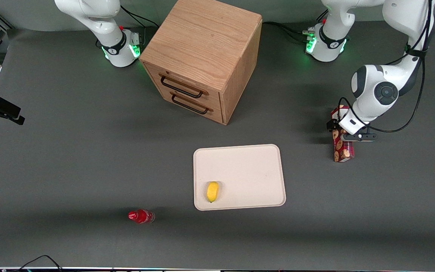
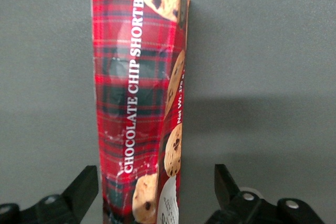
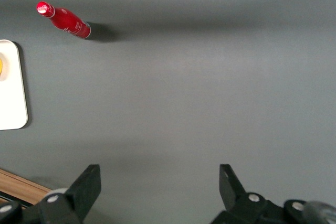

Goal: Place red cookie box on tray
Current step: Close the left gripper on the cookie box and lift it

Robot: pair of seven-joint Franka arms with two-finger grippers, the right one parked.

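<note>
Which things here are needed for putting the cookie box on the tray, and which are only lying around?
Needed: red cookie box, tray, hand, open, one finger on each side of the box.
Lying around: lemon on tray, red bottle, wooden drawer cabinet.

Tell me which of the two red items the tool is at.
The red cookie box, a long plaid carton at the working arm's end of the table; the tool straddles it, fingers open. The red bottle stands nearer the front camera.

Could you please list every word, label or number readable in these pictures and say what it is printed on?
"CHOCOLATE CHIP SHORTBRE", cut off by the picture's edge: white letters along the red cookie box, which lies between the fingers of the open gripper.
"Net Wt. 1", rest unreadable: same box.
White label panel: too small to read.
Red bottle: unreadable.
</note>
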